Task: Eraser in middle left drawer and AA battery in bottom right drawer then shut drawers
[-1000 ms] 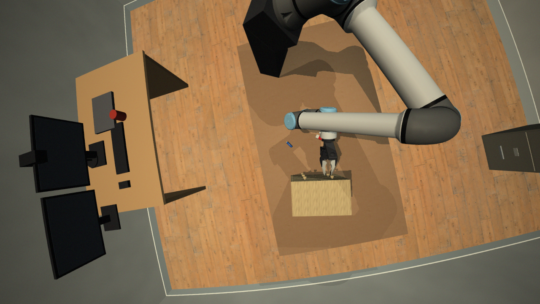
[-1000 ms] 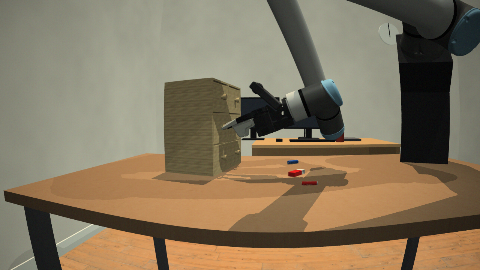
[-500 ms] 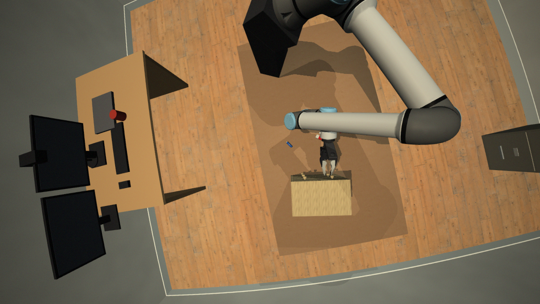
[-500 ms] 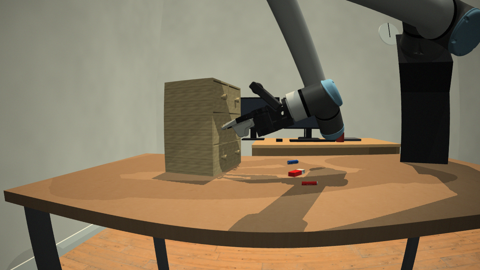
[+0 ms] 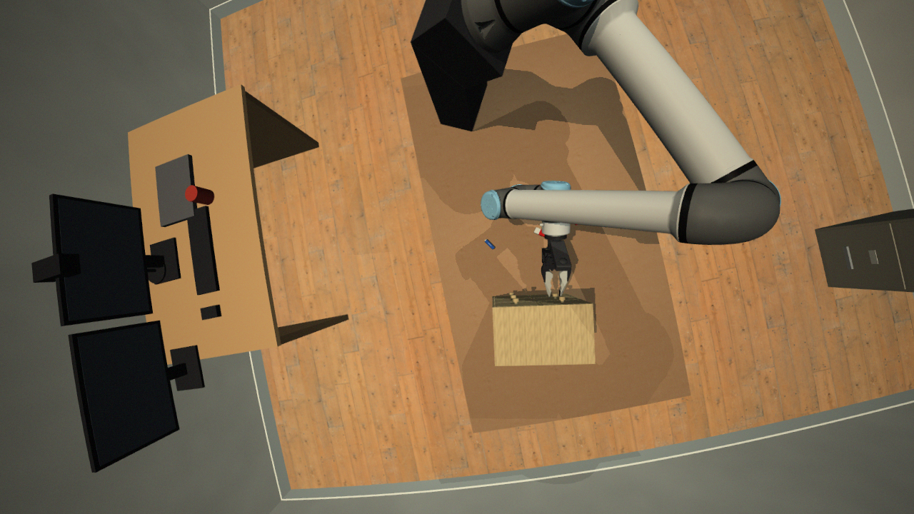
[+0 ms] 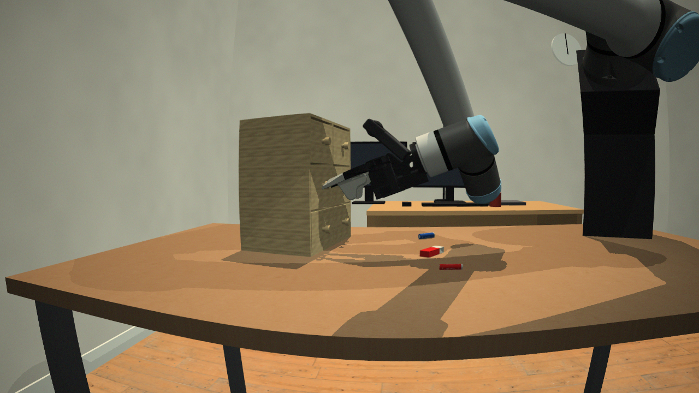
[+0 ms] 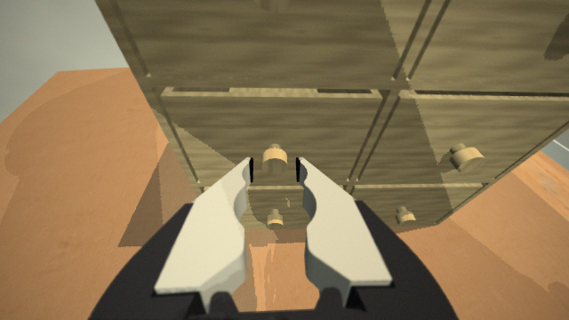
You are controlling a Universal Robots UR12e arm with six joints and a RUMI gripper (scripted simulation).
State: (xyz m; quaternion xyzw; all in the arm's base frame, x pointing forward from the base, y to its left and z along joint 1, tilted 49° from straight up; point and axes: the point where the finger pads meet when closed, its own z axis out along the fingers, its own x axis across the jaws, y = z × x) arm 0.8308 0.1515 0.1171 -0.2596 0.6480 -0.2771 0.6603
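The wooden chest (image 5: pixel 543 335) (image 6: pixel 276 185) stands upright with its drawers looking shut. My gripper (image 5: pixel 556 293) (image 6: pixel 324 186) (image 7: pixel 274 159) is partly open in front of the middle row's left drawer (image 7: pixel 200 122). Its jaws stand either side of that drawer's knob (image 7: pixel 275 160), with a gap on both sides. The bottom row's right drawer (image 7: pixel 369 197) is lower right in the wrist view. The red and white eraser (image 5: pixel 538 231) (image 6: pixel 431 251) lies on the table, partly hidden by the arm from above. A blue battery (image 5: pixel 489 243) (image 6: pixel 426 235) lies beyond it; its size type is not readable.
A red battery (image 6: pixel 450 266) lies nearer the table's front edge in the exterior view. The middle row's right knob (image 7: pixel 467 158) sticks out to the right of my jaws, and the bottom left knob (image 7: pixel 275 219) sits below them. A desk (image 5: pixel 236 255) with monitors stands apart.
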